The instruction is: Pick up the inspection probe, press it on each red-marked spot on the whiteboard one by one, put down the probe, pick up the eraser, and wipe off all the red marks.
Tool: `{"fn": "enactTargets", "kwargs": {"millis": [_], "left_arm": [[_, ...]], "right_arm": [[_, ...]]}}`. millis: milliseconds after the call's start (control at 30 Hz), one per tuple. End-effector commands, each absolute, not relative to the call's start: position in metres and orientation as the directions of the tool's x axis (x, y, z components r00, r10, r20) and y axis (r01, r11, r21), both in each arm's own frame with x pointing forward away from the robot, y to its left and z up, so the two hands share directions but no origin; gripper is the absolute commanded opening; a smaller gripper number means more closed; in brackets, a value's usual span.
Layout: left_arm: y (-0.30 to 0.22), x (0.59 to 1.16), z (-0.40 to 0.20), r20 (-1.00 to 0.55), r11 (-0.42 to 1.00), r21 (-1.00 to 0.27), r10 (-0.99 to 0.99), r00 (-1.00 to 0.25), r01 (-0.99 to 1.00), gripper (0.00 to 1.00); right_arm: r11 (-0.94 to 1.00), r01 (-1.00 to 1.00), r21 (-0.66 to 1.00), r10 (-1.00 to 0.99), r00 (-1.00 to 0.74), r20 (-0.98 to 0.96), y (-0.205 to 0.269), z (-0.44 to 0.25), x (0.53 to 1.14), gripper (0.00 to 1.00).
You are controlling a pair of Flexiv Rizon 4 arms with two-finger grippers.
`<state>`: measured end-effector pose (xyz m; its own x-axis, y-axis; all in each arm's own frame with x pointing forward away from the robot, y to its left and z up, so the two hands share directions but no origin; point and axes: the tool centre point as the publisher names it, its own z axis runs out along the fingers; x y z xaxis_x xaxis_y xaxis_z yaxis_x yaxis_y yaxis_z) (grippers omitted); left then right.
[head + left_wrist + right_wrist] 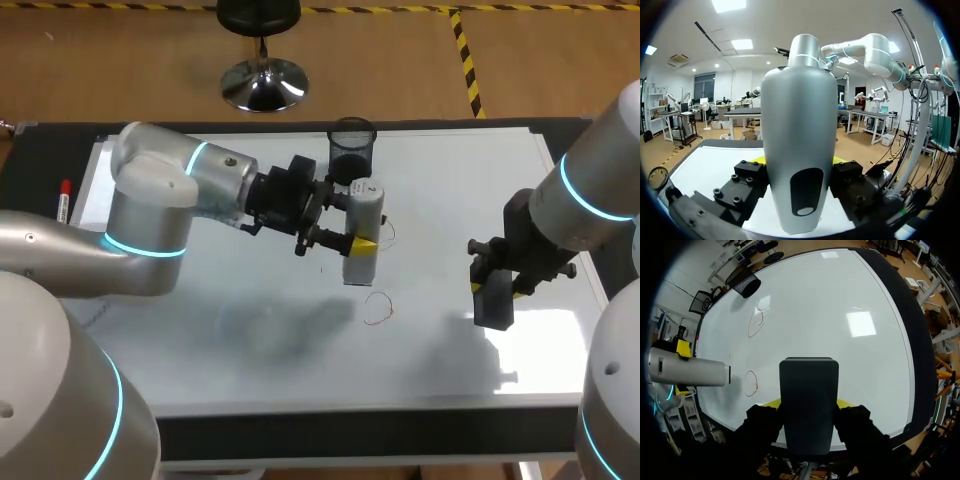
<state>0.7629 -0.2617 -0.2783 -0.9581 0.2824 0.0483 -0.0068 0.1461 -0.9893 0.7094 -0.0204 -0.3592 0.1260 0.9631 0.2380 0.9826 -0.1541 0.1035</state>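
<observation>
the left arm (150,215) is coming in from the left with its elbow bent, and its wrist (285,200) is lying nearly level and reaching toward the middle. the left jaws are clamping the probe (362,228) from both sides. the right arm (590,190) is hanging on the right side, pointing down, and the right jaws are gripping the eraser (493,302) between them.

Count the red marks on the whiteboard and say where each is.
2. One red mark lies just off the probe tip; the second red mark lies nearer the black mesh cup. Others may be hidden.
</observation>
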Motion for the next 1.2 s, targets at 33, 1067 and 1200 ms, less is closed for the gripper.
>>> {"fn": "enactTargets", "kwargs": {"millis": [33,1067,1200], "left_arm": [[-0.244,0.768,-0.275,0.05,0.147,-0.989,0.273,-0.961,-0.01,0.0],[-0.134,0.811,-0.263,0.037,0.128,-0.992,0.13,-0.991,-0.02,0.0],[-0.126,0.81,-0.264,0.038,0.127,-0.992,0.127,-0.991,-0.021,0.0]], "right_arm": [[-0.153,0.983,0.104,0.963,0.125,0.24,-0.021,-0.359,0.709,0.0],[-0.153,0.983,0.104,0.963,0.125,0.24,-0.021,-0.359,0.709,0.0],[-0.153,0.983,0.104,0.963,0.125,0.24,-0.021,-0.359,0.709,0.0]]}}
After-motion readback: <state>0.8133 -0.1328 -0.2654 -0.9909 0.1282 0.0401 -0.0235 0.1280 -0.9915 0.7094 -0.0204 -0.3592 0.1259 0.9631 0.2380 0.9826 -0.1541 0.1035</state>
